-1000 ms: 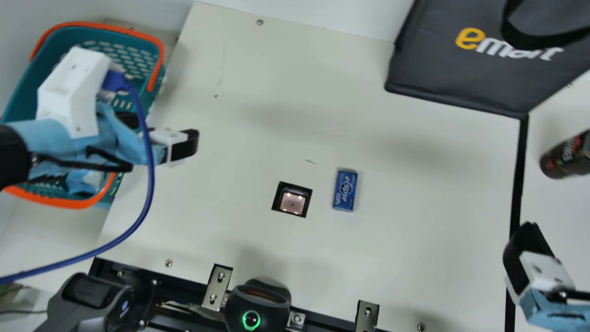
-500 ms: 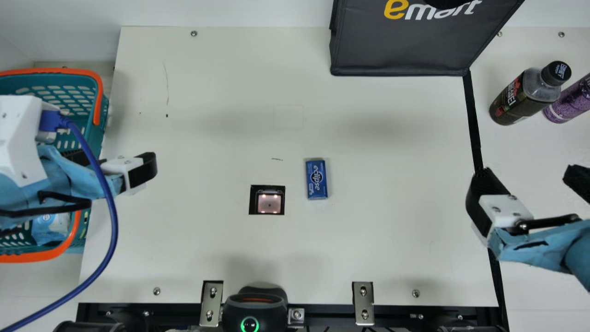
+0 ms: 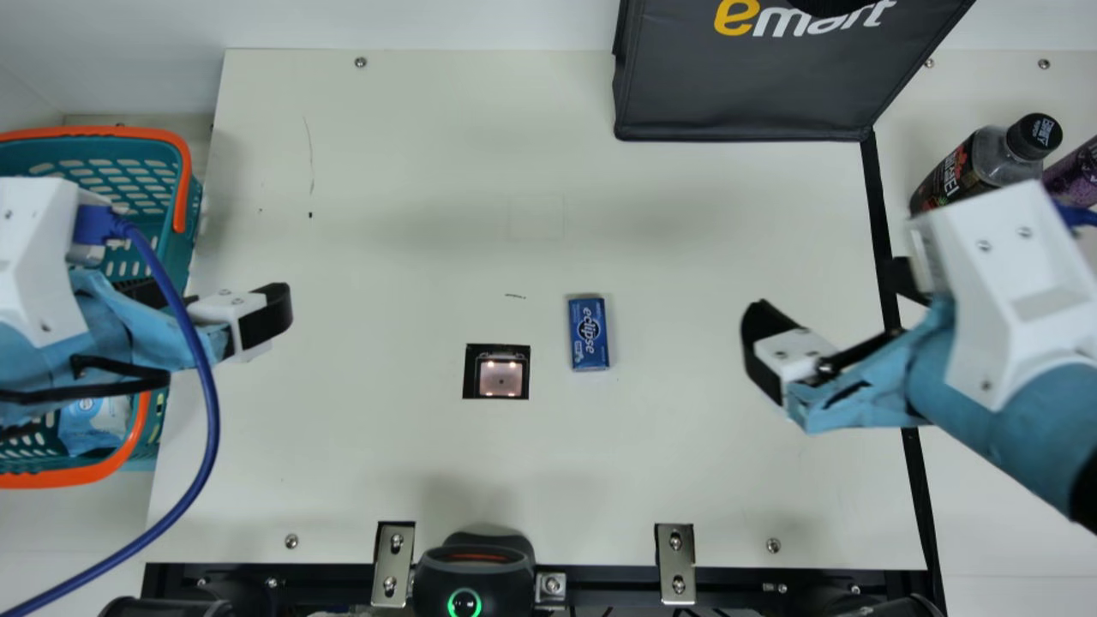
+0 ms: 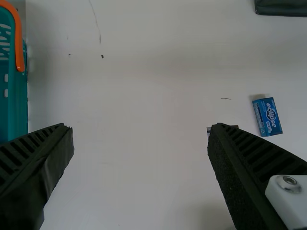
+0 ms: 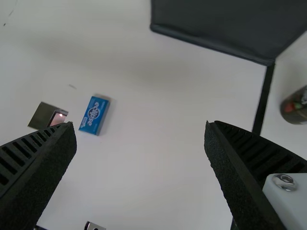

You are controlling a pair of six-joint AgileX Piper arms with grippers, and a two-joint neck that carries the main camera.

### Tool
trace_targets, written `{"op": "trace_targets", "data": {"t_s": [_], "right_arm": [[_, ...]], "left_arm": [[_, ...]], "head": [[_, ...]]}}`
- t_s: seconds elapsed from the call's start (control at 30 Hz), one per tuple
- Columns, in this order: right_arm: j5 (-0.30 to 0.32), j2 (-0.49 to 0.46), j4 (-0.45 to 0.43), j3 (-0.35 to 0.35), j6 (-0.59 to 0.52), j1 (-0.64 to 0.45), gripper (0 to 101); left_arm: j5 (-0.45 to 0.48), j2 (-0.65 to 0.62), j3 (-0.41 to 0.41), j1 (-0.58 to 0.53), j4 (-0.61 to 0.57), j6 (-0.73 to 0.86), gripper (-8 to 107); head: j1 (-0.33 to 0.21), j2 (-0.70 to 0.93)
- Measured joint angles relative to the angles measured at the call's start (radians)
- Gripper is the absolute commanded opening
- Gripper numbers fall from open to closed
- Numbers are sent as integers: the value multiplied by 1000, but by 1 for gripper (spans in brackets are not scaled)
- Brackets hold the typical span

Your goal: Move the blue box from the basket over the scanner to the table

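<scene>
The blue box lies on the table, just right of the scanner window and apart from it. At the main view's left, my left gripper is open over the table's edge beside the basket. My right gripper is over the table's right part, open and right of the box. In the left wrist view the box shows beyond the fingers of my left gripper. In the right wrist view my right gripper has empty space between its fingers, with the box farther off.
A dark bag stands at the back right. A dark bottle and a purple one are beyond the black strip at the right. A black device with a green ring sits at the front edge; a blue cable hangs at the left.
The neck camera turned, then held still. Since half a second ago my right arm has moved left, in over the table. My left arm and the box have stayed put.
</scene>
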Motion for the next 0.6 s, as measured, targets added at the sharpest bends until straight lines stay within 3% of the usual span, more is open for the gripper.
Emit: {"op": "trace_targets", "data": {"t_s": [0.27,0.6], "right_arm": [[-47,119,-27,1,67,159,95],[-102,284,-140,-10,301,353,95]], "left_arm": [[0,0,0,0,0,0,90],[0,0,0,0,0,0,90]], "head": [[0,0],[-2,0]]}}
